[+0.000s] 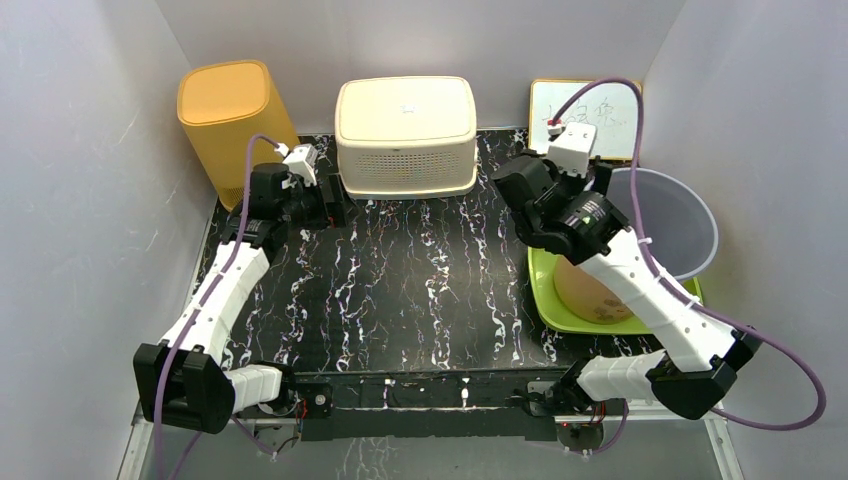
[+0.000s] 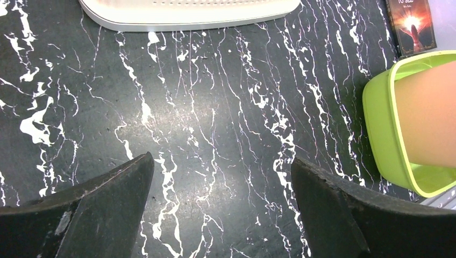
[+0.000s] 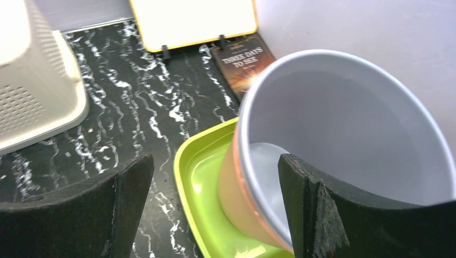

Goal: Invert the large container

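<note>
The large container, grey inside and peach outside, stands upright, its base sitting on a lime-green tray [image 3: 199, 172]. In the top view the container [image 1: 680, 215] is at the right edge, partly behind my right arm. My right gripper [image 3: 216, 161] is open around the container's near rim. Its right finger [image 3: 322, 209] lies against the inside of the wall, and its left finger [image 3: 107, 204] is out over the table. My left gripper [image 2: 221, 159] hangs open over bare marble, holding nothing.
A cream perforated basket [image 1: 405, 135] stands bottom-up at the back centre, and an orange bin [image 1: 230, 120] at the back left. A small whiteboard [image 3: 193, 19] and a book [image 3: 244, 62] are behind the tray. Grey walls close in both sides.
</note>
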